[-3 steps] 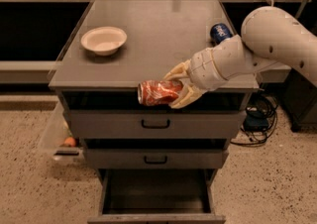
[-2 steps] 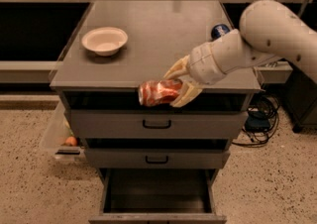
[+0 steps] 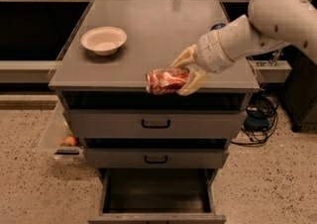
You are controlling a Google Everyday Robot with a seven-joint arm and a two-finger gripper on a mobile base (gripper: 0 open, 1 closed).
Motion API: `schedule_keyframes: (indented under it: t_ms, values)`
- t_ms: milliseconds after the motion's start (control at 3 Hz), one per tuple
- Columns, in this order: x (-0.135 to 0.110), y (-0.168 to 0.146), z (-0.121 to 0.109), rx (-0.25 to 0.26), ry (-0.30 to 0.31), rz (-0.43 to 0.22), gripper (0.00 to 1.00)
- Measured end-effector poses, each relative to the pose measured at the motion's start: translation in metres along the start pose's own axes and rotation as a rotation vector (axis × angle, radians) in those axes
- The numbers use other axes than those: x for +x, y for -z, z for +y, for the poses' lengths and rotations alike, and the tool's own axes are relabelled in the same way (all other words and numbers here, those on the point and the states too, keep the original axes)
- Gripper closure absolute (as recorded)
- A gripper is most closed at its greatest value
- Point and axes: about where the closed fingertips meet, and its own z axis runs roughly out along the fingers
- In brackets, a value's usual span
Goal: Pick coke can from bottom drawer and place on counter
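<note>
Gripper [image 3: 181,77]: two pale, cream-coloured fingers pinching the coke can [image 3: 163,80] from its right end, one finger above it and one below. We note the can held on its side, its long axis running left to right. Its skin is glossy red with white markings and looks somewhat crinkled. It sits at the front edge of the counter [image 3: 148,29], right of centre. We cannot tell whether it rests on the surface or hangs just over it.

The counter is a flat, matte grey rectangle. On its left half stands a shallow, round, off-white bowl [image 3: 103,39], well apart from the can. A sliver of a blue can [image 3: 218,26] shows behind the smooth, white, rounded arm [image 3: 277,15].

Below are two wider grey drawers with black handles, the upper [image 3: 156,124] and the middle [image 3: 156,158], both closed. The bottom drawer [image 3: 156,198] is pulled out, with a dark interior and nothing visible inside. The floor is speckled stone.

Against the frame 0.7 s ago, the can and gripper have risen and shifted slightly right. Then the can hung in front of the counter's edge, and now it overlaps the top itself. The arm also covers more of the blue can. The bowl and the drawers are unchanged.
</note>
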Motion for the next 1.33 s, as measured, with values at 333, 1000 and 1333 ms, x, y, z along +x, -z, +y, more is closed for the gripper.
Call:
schedule_keyframes:
  t_ms: [333,1000,1333]
  values:
    - [-0.002,0.042,-0.022,0.051,-0.016,0.051,1.0]
    - [0.012,0.044,-0.052,0.043,-0.049,0.053,1.0]
    - [0.034,0.001,-0.067,0.009,-0.077,0.005,1.0]
